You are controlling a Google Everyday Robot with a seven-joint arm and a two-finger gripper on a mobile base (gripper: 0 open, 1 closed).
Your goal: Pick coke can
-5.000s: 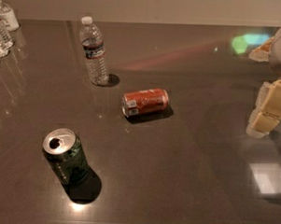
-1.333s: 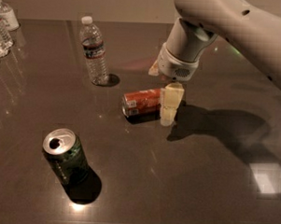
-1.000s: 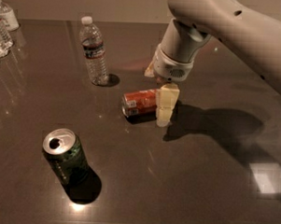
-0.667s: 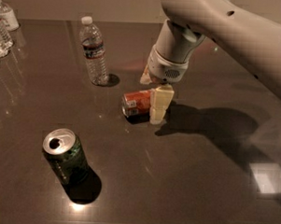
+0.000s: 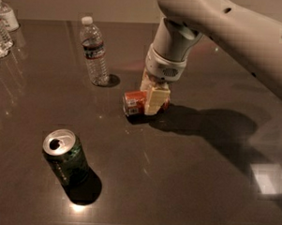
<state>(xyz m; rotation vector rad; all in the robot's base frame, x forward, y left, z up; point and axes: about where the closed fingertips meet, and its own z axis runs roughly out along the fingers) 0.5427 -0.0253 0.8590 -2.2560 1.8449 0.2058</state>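
The gripper stands over the coke can, which lies on its side mid-desk. The jaws are apart astride it, the near one hiding its middle. Its white patch is unreadable, as is the dark label on the water bottle. An opened green can stands in front; more bottles are cut off at left.

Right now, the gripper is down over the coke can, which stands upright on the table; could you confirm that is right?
Not quite: the coke can lies on its side, not upright. The gripper is indeed down over it on the table, as the camera view shows.
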